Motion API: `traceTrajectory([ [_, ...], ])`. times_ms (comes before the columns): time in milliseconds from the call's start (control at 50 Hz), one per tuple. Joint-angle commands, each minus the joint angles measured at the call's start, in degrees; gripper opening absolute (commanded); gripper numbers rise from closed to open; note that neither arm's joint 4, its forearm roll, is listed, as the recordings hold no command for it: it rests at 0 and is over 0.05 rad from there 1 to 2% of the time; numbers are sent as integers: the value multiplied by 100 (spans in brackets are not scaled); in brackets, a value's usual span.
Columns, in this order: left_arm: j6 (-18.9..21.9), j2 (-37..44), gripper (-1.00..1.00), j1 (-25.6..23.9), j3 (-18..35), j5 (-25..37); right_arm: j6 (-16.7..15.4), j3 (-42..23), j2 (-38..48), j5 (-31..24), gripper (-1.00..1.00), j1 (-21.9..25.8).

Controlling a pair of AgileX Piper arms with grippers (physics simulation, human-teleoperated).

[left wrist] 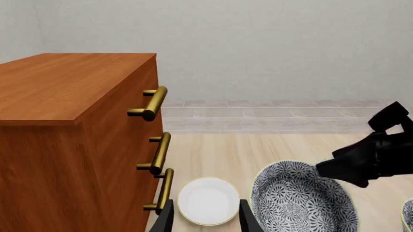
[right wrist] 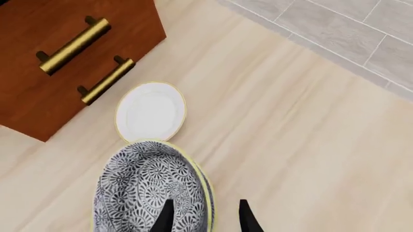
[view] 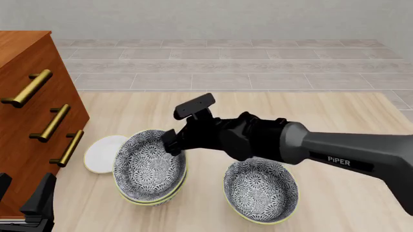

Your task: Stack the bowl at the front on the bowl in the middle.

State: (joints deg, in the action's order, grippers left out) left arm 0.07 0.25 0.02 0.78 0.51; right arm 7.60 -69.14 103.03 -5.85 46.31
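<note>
**Booth:** Right arm, where are you?

**Arm:** Stretched long across the table from the right side, wrist turned down and to the left. My right gripper (view: 173, 143) is at the far-right rim of the top bowl in the stack. My wrist view shows one finger (right wrist: 165, 216) inside the rim and the other outside it, so the rim runs between them. Whether the pads press on it, I cannot tell.

**Booth:** And that bowl?

**Arm:** It sits nested in the bowl in the middle (view: 150, 199); only the lower one's yellow-green edge peeks out beneath it. The top bowl looks a little tilted.

**Booth:** Around you?

**Arm:** A third patterned bowl (view: 260, 190) stands alone right of the stack, under my forearm, apart from it. The small white plate (view: 103, 153) lies just left of the stack, near the wooden drawer cabinet (view: 26, 125) with its brass handles (view: 26, 88).

**Booth:** Left arm?

**Arm:** My left gripper (left wrist: 204, 216) is low at the near-left corner of the table, by the cabinet, fingers spread with nothing between them, aimed over the plate
</note>
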Motion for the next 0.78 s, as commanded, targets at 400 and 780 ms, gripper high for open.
traceTrajectory([
  [400, 2, 1, 100, 8, -8, -11, -533, 1586, -2168, 606, 100, -445],
  [780, 2, 2, 100, 8, -8, -10, -1273, 3724, -4215, 2841, 100, -1848],
])
